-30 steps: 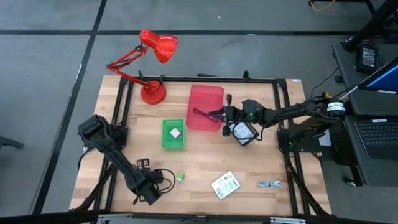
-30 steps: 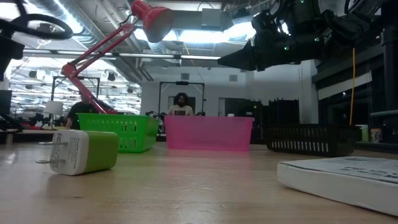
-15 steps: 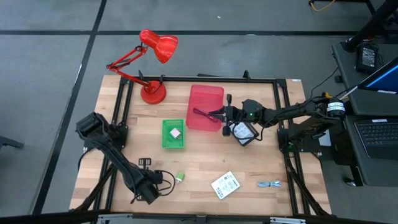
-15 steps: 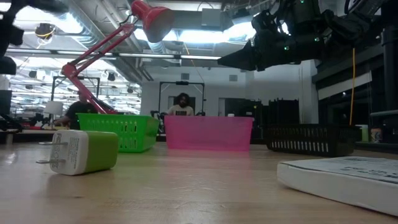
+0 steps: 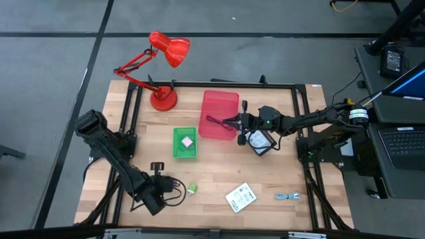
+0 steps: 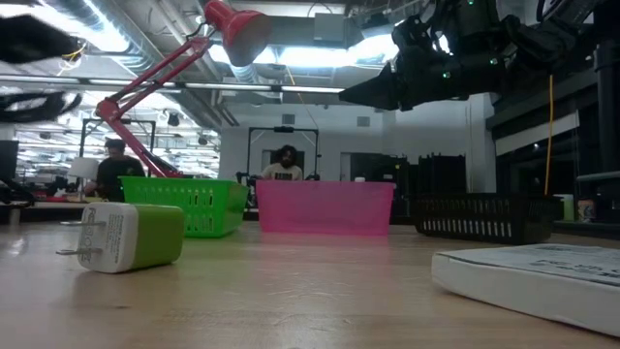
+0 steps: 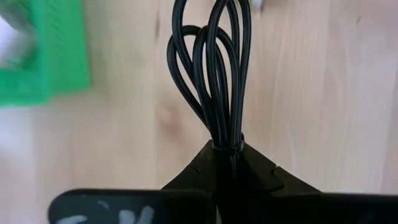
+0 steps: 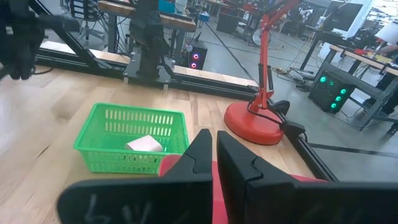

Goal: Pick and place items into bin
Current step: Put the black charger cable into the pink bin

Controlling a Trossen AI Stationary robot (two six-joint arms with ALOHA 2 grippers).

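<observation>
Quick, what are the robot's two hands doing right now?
Left gripper: shut on the black cable, near the table's front edge.
Right gripper: shut, over the pink bin; a maroon cable sticks out from its tip.

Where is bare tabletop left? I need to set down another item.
Free: between the red lamp base and green bin, and the wood right of the white packet. Crowded: around the pink bin under the right end effector.

small basket (image 5: 184, 143) sits left of bin (image 5: 218, 114), lamp (image 5: 163, 98) behind.
</observation>
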